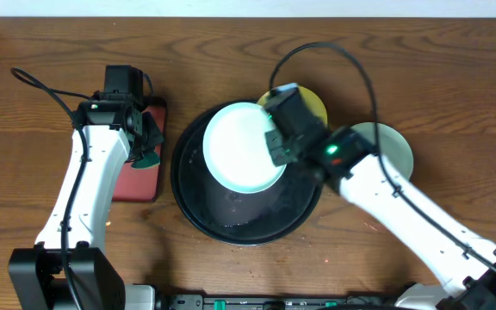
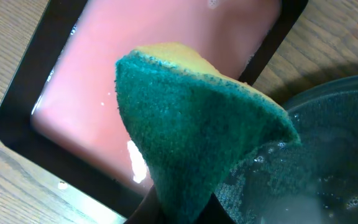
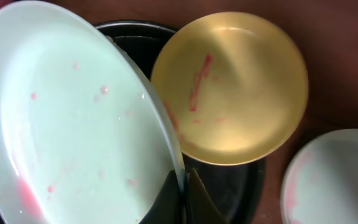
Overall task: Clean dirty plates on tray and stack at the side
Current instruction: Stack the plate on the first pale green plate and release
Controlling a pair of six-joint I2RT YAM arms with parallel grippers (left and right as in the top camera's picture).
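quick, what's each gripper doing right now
left gripper: closed, holding a green sponge
right gripper: closed, pinching the rim of a pale plate

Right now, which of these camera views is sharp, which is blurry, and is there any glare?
Overhead: sharp and evenly lit, though the pale plate is nearly washed out and the black tray shows reflections. Left wrist: the sponge is crisp, the pink tray behind it soft, with glints on its rim. Right wrist: soft all over, yet the yellow plate shows its smear.
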